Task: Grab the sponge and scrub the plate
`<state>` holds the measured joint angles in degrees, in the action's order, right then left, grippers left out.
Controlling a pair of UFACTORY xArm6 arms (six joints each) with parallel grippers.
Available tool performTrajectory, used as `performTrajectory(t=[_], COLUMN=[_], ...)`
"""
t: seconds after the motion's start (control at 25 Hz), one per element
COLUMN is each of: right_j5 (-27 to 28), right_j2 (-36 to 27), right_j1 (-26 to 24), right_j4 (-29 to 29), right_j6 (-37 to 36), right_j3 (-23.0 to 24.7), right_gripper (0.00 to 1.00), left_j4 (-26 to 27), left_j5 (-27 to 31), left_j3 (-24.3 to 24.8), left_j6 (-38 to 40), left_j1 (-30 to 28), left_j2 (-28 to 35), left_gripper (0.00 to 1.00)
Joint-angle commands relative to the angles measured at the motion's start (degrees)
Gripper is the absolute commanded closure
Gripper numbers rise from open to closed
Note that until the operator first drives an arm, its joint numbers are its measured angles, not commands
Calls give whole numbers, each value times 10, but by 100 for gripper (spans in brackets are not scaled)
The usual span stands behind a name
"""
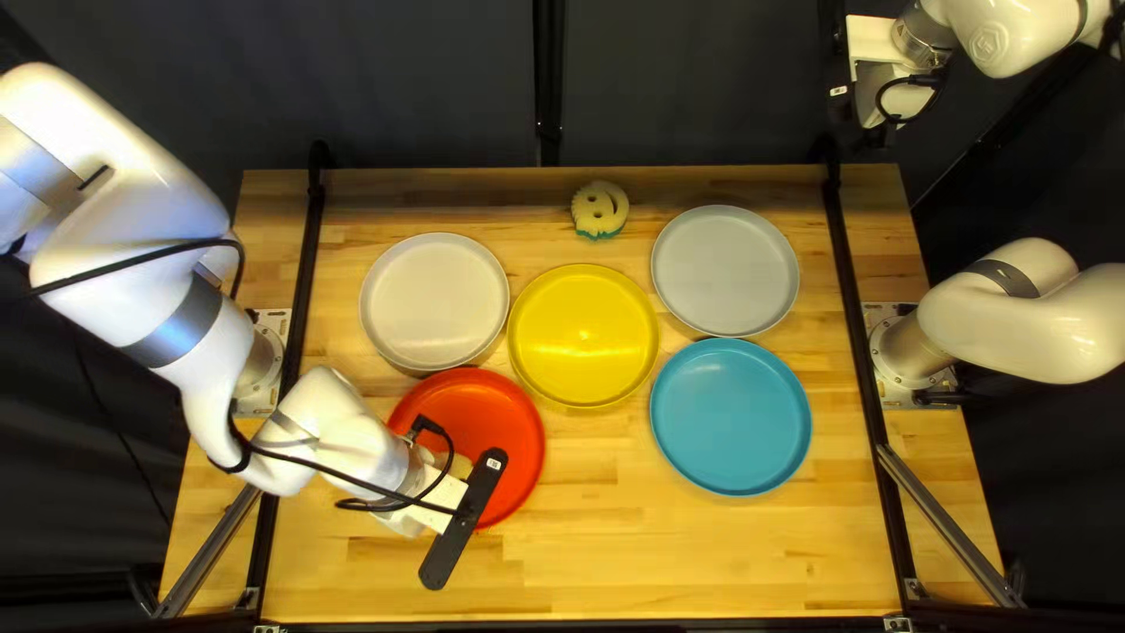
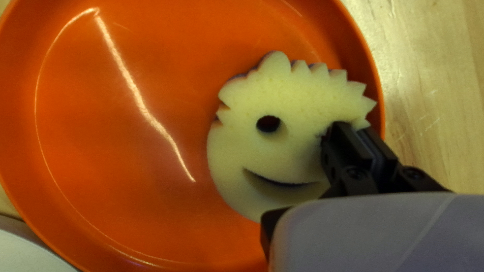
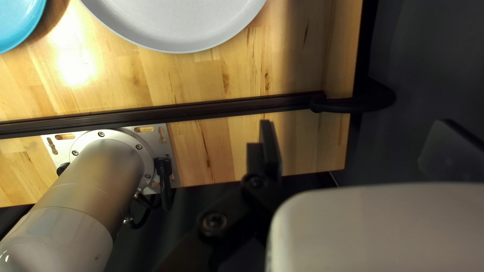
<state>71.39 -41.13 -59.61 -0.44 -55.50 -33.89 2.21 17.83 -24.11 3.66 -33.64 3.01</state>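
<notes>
While my left gripper (image 1: 445,492) pinches a smiley sponge (image 2: 297,100) over the red plate (image 2: 166,126), my right gripper (image 1: 873,49) hangs wide open, and another sponge (image 1: 600,206) lies near the table's (image 1: 563,586) far edge.

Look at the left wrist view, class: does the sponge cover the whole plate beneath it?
No, a wide stretch of the orange plate shows beside the sponge.
</notes>
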Motion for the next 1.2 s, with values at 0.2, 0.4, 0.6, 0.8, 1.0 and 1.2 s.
performTrajectory(t=[0.2, 0.4, 0.6, 0.8, 1.0, 1.2], right_j5=[0, 0, 0, 0, 0, 0], right_j2=[0, 0, 0, 0, 0, 0], right_j1=[0, 0, 0, 0, 0, 0], right_j4=[0, 0, 0, 0, 0, 0], right_j6=[0, 0, 0, 0, 0, 0], right_j3=[0, 0, 0, 0, 0, 0], right_gripper=[0, 0, 0, 0, 0, 0], left_j4=[37, 37, 31, 14, -29, -42], left_j5=[-7, 14, -1, -12, 10, 22], left_j3=[58, 48, 14, -23, -69, -91], left_j6=[-117, -145, -123, -75, 5, 13], left_j1=[98, 127, 100, 49, -6, -11], left_j2=[50, 60, 15, -29, -52, -65], left_gripper=[100, 100, 100, 100, 100, 100])
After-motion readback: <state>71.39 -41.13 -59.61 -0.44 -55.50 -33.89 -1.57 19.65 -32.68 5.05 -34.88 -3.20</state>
